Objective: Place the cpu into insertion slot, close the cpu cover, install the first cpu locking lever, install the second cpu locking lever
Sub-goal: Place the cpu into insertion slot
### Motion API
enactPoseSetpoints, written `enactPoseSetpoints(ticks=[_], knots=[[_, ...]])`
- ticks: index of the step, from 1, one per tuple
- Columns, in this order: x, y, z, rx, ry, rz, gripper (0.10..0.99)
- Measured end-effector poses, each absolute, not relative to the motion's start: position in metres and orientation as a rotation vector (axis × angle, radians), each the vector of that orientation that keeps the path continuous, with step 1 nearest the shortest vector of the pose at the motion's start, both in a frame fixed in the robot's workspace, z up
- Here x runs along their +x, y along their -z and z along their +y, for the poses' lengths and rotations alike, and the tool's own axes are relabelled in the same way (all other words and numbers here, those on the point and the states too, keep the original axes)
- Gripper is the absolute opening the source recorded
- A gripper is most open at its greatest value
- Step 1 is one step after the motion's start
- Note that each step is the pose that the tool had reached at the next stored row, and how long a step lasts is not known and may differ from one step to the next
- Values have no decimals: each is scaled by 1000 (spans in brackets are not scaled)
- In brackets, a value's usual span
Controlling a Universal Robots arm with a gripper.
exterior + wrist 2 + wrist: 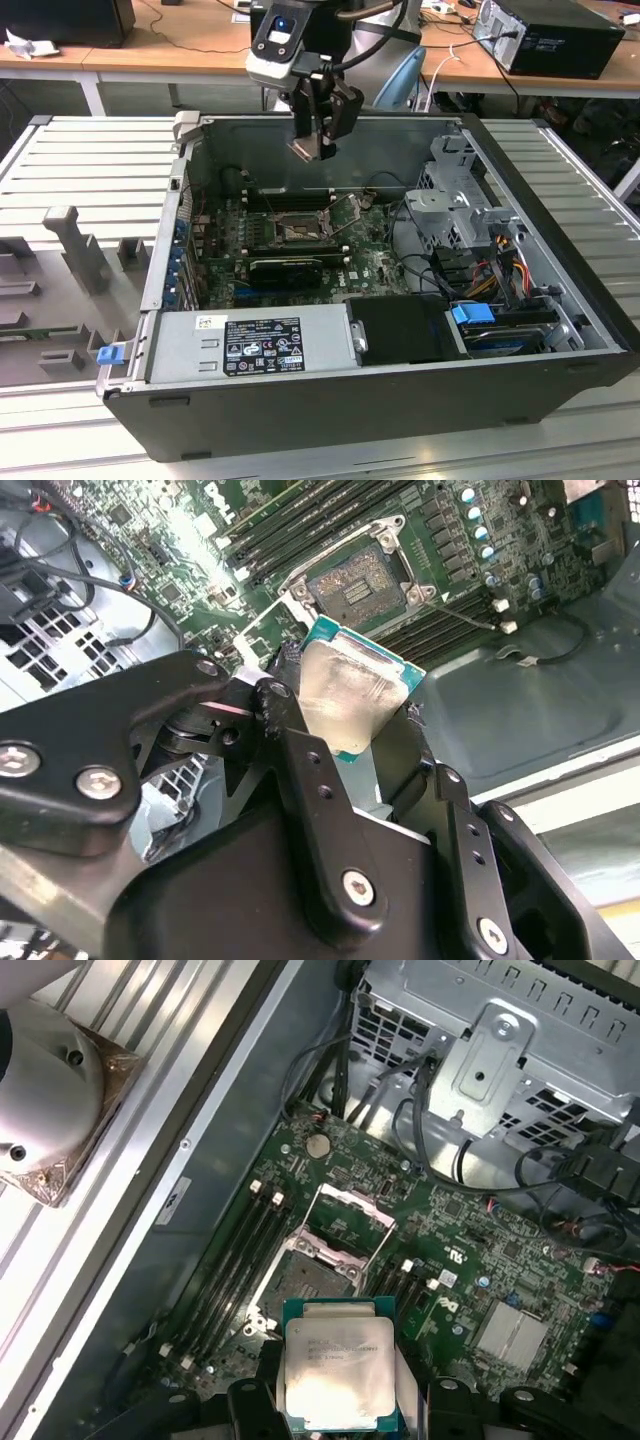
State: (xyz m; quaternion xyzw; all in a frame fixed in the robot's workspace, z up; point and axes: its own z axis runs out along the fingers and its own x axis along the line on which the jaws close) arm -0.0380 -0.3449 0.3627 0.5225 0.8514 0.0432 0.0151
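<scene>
The gripper (320,142) pinches the chip (335,1365) between its fingers (300,760); the open socket (314,1282) lies well below them, cover (352,1222) seemingly raised. A tilted or off-centre descent could bend socket pins.

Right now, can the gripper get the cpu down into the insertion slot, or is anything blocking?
Probably yes. The gripper holds the cpu above the open case, the cpu cover stands swung up off the insertion slot, and nothing lies across it in the first wrist view.

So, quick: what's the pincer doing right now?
Pincer: closed on the chip, held over the open computer case.
</scene>
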Motion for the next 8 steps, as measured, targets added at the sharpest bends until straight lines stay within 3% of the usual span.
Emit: enactPoseSetpoints(ticks=[8], knots=[[-38,-362,-345,1807,-130,2522,529]])
